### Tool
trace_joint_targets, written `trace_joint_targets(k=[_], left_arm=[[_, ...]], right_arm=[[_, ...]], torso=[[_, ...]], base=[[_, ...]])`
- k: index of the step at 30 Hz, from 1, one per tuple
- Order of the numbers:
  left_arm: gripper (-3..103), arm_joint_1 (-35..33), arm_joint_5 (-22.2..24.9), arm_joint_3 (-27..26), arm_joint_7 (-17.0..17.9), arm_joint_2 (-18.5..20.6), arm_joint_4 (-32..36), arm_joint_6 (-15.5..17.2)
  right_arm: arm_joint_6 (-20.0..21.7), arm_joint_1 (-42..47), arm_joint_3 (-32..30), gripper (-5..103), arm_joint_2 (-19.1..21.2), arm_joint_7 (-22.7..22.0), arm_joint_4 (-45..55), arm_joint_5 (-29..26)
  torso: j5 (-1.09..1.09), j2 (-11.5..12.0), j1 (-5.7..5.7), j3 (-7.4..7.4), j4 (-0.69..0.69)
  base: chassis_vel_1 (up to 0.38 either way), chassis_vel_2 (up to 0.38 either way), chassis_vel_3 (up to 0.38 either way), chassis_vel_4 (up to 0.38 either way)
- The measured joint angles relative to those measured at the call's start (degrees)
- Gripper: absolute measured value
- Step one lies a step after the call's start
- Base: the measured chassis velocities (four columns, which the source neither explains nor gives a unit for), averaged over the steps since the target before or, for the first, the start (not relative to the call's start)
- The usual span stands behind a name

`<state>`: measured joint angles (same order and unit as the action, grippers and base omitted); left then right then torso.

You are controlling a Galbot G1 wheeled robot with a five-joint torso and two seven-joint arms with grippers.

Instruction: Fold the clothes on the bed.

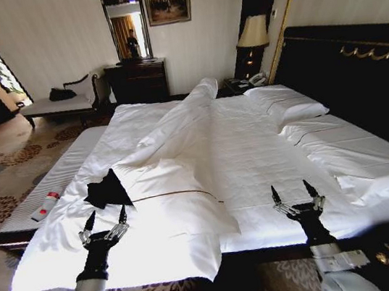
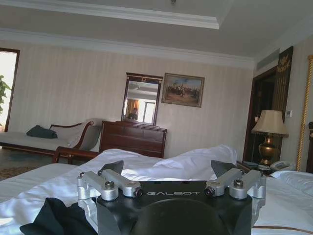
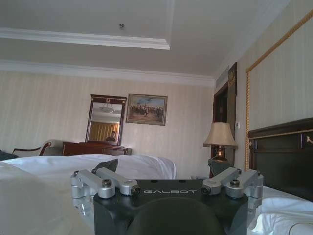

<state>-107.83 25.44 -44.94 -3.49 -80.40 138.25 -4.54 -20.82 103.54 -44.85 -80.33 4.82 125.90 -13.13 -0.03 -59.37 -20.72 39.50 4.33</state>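
One black T-shirt [image 1: 106, 191] is seen crumpled near the left edge of the bed [image 1: 255, 158], on the rumpled white duvet [image 1: 173, 149]. The left gripper [image 1: 104, 219] is held just short of it, fingers spread and empty; the right gripper [image 1: 293, 192] (equally parted, nothing held) is poised over the bare near edge. Open sheet is left between them. One white-and-red bottle [image 1: 45, 206] is laid on the striped bench [image 1: 53, 182] alongside.

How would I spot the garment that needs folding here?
Find the very large white-sheeted bed with its dark headboard. On the white duvet near the foot, just ahead of the open left gripper, lies a crumpled black soft T-shirt. It is the one dark thing on the white bedding.
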Motion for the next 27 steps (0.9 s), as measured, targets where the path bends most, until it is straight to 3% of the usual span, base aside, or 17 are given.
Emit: trace_joint_targets(k=[6, 10, 12, 13, 16, 17, 20, 21, 23, 24, 27], left_arm=[[100, -0.09, -0.07, -0.09, 0.0, -0.18, 0.16, -0.03], [100, -0.26, -0.01, -0.73, -0.01, -0.19, 0.6, -0.04], [100, -0.55, 0.19, -1.87, 0.02, -0.13, 1.06, -0.04], [100, -0.55, 0.19, -1.87, 0.02, -0.13, 1.06, -0.04], [100, -1.26, -0.06, -2.52, 0.41, -0.37, 1.42, -0.1], [100, -1.26, -0.06, -2.52, 0.41, -0.37, 1.42, -0.1], [100, -2.22, -0.59, -3.07, 0.6, -0.75, 2.31, -0.08], [100, -2.22, -0.59, -3.07, 0.6, -0.75, 2.31, -0.08], [100, -2.61, -0.63, -3.95, 0.74, -0.62, 2.74, 0.15], [100, -2.83, -0.62, -4.43, 0.79, -0.5, 2.88, 0.26], [100, -3.25, -0.5, -5.31, 0.88, -0.37, 3.07, 0.41]], right_arm=[[-0.32, -0.71, 0.57, 100, 0.34, -0.83, -0.56, -0.6], [0.26, -1.9, 1.49, 100, 1.86, -0.73, -0.86, -5.57], [3.48, -3.39, 3.57, 100, 5.26, -0.76, -0.36, -16.0], [3.48, -3.39, 3.57, 100, 5.26, -0.76, -0.36, -16.0], [9.0, -6.57, 6.27, 100, 10.98, -0.73, 0.37, -33.21], [9.0, -6.57, 6.27, 100, 10.98, -0.73, 0.37, -33.21], [18.98, -12.58, 8.43, 100, 15.96, -3.01, 1.3, -53.16], [18.98, -12.58, 8.43, 100, 15.96, -3.01, 1.3, -53.16], [24.66, -17.58, 9.83, 100, 17.97, -5.73, 0.64, -64.28], [26.04, -19.78, 10.75, 100, 18.71, -6.3, -0.44, -67.28], [28.11, -23.9, 12.54, 100, 19.63, -7.34, -3.05, -71.81]], torso=[[0.0, 0.0, 0.0, 0.0, 0.0], [0.0, 0.0, 0.0, 0.0, 0.0], [0.01, 0.0, 0.0, 0.0, 0.01], [0.01, 0.0, 0.0, 0.0, 0.01], [0.0, 0.0, 0.0, 0.0, -0.01], [0.0, 0.0, 0.0, 0.0, -0.01], [0.0, 0.0, 0.0, 0.0, -0.01], [0.0, 0.0, 0.0, 0.0, -0.01], [0.0, 0.0, 0.0, 0.0, -0.02], [0.0, 0.0, 0.0, 0.0, 0.0], [0.0, 0.01, 0.0, 0.01, -0.01]], base=[[0.0, 0.0, 0.0, 0.0], [0.0, 0.0, 0.0, 0.0], [0.0, 0.0, 0.0, 0.0], [0.0, 0.0, 0.0, 0.0], [0.0, 0.0, 0.0, 0.0], [0.0, 0.0, 0.0, 0.0], [0.0, 0.0, 0.0, 0.0], [0.0, 0.0, 0.0, 0.0], [0.0, 0.0, 0.0, 0.0], [0.0, 0.0, 0.0, 0.0], [0.0, 0.0, 0.0, 0.0]])
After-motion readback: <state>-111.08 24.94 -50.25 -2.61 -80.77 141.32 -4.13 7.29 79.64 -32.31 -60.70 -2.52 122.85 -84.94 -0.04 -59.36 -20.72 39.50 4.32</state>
